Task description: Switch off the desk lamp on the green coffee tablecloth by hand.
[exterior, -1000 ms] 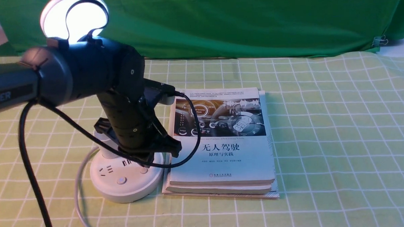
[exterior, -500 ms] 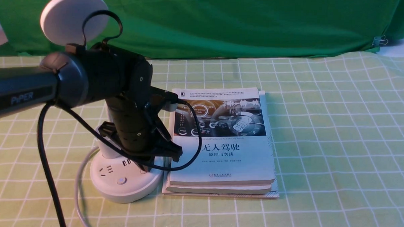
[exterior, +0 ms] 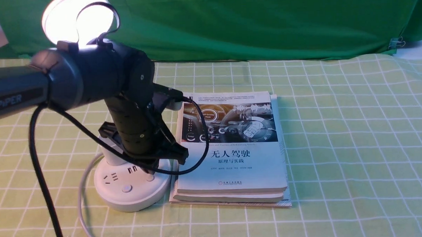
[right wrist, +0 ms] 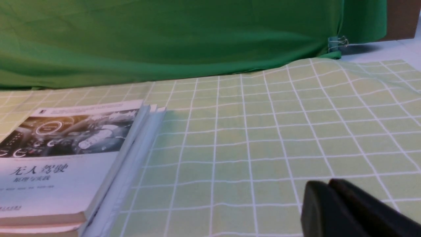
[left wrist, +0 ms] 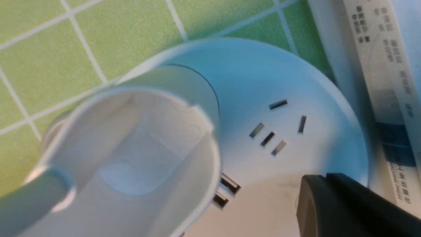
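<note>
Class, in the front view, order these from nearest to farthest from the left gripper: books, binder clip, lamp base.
1. Lamp base, directly beneath the left gripper.
2. Books, just to its right.
3. Binder clip, far right, at the back.

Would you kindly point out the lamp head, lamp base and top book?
lamp head point(exterior: 58, 18): front view, lit disc face.
lamp base point(exterior: 136, 198): front view, front side wall.
top book point(exterior: 247, 166): front view, lower cover.

The desk lamp point(exterior: 129, 193) stands on the tablecloth point(exterior: 338, 145), left side. Stacked books point(exterior: 240, 166) lie just right of its base.
</note>
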`<state>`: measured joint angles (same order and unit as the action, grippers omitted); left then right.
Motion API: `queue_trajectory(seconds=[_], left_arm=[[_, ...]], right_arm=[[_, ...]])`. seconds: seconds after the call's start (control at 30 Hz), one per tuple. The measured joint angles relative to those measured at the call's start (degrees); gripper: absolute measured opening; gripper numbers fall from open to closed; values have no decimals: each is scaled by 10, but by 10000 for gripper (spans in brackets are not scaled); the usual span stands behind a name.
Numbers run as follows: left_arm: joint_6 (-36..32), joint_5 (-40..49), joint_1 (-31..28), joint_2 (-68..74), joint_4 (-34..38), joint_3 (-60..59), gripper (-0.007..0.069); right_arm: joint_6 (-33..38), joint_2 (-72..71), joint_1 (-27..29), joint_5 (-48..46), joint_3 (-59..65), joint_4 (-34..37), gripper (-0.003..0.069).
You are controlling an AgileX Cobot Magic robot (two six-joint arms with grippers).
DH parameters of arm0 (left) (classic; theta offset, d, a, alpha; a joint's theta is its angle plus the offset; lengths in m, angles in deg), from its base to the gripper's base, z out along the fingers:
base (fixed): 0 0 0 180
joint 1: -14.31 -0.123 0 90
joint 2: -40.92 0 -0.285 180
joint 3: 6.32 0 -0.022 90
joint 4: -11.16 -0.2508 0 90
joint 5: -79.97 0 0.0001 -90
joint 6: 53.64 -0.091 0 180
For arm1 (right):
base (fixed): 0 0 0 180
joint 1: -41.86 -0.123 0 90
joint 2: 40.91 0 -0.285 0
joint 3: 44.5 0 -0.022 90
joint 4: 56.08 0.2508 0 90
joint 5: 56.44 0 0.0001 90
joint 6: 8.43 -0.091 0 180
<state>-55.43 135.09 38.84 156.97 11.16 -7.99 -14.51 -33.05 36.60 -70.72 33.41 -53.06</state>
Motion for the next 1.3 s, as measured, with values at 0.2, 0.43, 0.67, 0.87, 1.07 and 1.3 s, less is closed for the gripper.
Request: queue_trajectory(seconds=[0.2, 0.43, 0.67, 0.87, 1.07, 1.3], left_arm=[[-1, 3, 0, 11, 6, 2, 6], [0, 2, 0, -20, 6, 0, 6], [7, 3, 0, -83, 6, -36, 6], [18, -82, 0, -255, 36, -198, 6], [23, -269, 0, -470, 50, -400, 7], [23, -413, 0, -626, 74, -525, 8]], right_arm=[[0, 0, 0, 0, 0, 0, 29], [0, 0, 0, 0, 0, 0, 29], [-1, 0, 0, -1, 0, 0, 29], [0, 0, 0, -1, 0, 0, 29], [0, 0, 0, -1, 0, 0, 29], [0, 0, 0, -1, 0, 1, 29]])
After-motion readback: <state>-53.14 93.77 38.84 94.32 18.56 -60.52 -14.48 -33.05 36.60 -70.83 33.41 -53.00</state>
